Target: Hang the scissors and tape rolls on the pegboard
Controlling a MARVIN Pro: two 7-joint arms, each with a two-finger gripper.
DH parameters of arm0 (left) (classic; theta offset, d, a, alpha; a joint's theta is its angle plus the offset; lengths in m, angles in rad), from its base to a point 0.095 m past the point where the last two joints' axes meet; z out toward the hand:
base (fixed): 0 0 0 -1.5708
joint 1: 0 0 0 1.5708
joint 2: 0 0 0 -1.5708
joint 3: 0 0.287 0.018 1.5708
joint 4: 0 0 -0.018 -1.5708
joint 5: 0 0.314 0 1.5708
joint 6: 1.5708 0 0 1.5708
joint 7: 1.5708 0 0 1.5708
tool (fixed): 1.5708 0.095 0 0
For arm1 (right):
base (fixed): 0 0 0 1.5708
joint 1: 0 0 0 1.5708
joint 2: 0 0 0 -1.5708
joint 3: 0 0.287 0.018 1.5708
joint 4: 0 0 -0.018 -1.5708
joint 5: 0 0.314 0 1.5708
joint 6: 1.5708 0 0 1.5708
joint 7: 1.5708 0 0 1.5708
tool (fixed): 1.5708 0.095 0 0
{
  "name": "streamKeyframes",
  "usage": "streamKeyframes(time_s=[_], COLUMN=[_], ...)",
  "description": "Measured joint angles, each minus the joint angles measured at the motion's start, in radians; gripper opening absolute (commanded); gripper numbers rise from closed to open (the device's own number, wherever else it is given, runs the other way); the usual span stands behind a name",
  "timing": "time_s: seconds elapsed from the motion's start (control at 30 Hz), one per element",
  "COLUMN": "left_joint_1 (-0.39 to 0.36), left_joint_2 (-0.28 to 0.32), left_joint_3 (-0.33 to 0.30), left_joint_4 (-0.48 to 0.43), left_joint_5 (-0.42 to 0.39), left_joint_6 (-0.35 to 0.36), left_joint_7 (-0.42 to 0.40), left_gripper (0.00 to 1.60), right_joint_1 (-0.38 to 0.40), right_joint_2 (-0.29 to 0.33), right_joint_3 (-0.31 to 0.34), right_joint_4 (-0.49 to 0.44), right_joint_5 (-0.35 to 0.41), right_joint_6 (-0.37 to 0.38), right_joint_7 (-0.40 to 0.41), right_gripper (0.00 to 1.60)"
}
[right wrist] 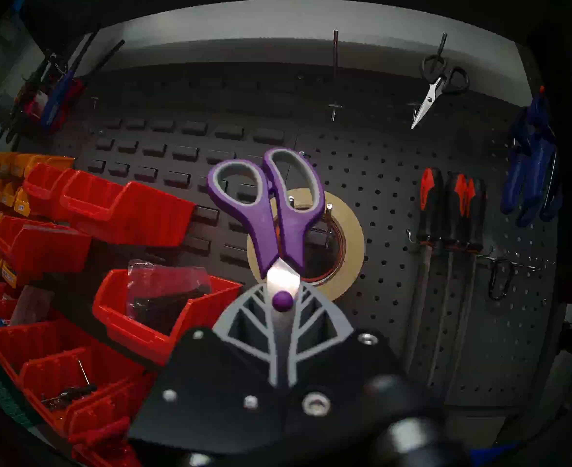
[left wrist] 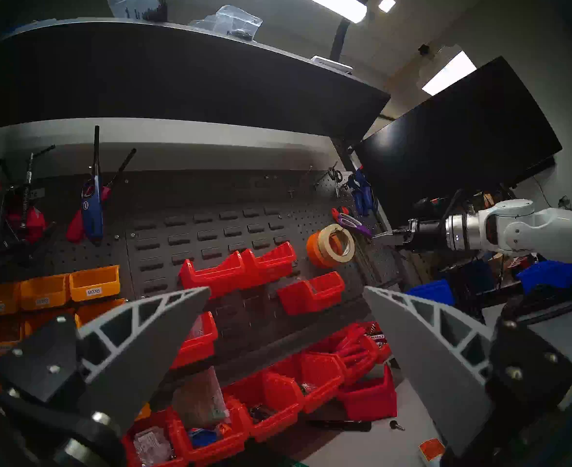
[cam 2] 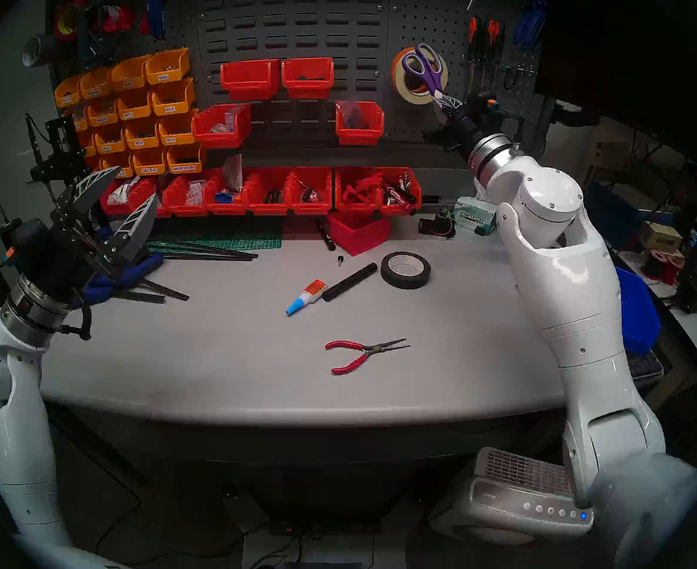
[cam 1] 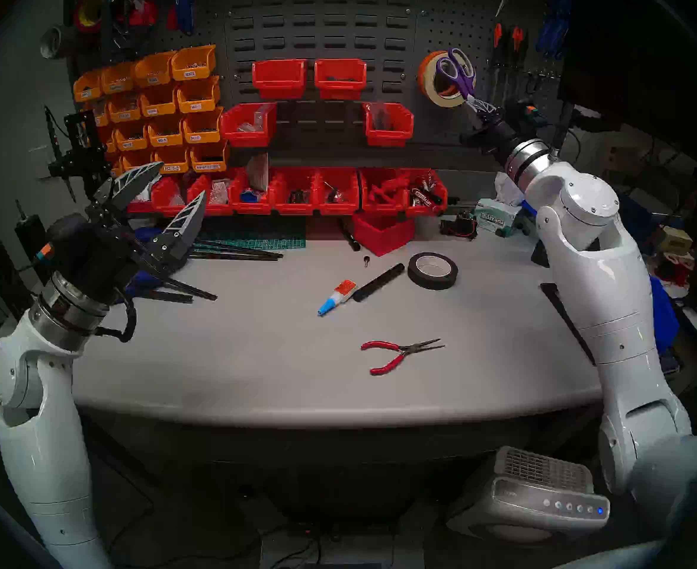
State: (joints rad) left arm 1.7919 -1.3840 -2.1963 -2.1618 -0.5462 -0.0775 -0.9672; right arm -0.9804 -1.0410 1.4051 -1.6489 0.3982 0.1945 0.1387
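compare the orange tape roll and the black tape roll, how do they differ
The orange tape roll hangs on the pegboard behind a cream roll; the black tape roll lies flat on the table. Orange is bright, black dark with a pale core. Both are round, open-centred rolls.

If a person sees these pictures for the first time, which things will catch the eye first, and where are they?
The purple scissors stand out first: the right pincer holds them by the blades, handles up, before the pegboard, in front of the hung cream tape roll and orange tape roll. Next come the red bins and the yellow bins along the back wall. On the grey table lie red-handled pliers and a black tape roll.
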Motion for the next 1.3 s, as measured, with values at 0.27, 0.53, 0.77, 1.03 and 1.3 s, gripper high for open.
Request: streamKeyframes(time_s=[0.27, 0.53, 0.77, 1.03, 1.3], left_joint_1=[-0.007, -0.012, -0.013, -0.016, -0.020], left_joint_2=[0.007, 0.012, 0.017, 0.021, 0.026], left_joint_3=[-0.001, -0.006, -0.010, -0.010, -0.003], left_joint_4=[0.007, 0.015, 0.021, 0.025, 0.029], left_joint_5=[0.000, 0.000, 0.000, 0.000, 0.002], left_joint_6=[0.000, 0.000, 0.000, 0.000, 0.000], left_joint_7=[0.001, 0.005, 0.005, 0.006, 0.008], left_gripper=[1.60, 1.60, 1.60, 1.60, 1.60], right_joint_1=[0.053, 0.094, 0.131, 0.151, 0.170], right_joint_2=[-0.026, -0.043, -0.053, -0.061, -0.073], right_joint_3=[-0.018, -0.025, -0.035, -0.038, -0.043], right_joint_4=[0.077, 0.109, 0.143, 0.177, 0.212], right_joint_5=[-0.017, -0.031, -0.048, -0.060, -0.071], right_joint_6=[0.002, 0.002, 0.015, 0.028, 0.035], right_joint_7=[0.025, 0.044, 0.062, 0.068, 0.072], right_gripper=[0.00, 0.00, 0.00, 0.00, 0.00])
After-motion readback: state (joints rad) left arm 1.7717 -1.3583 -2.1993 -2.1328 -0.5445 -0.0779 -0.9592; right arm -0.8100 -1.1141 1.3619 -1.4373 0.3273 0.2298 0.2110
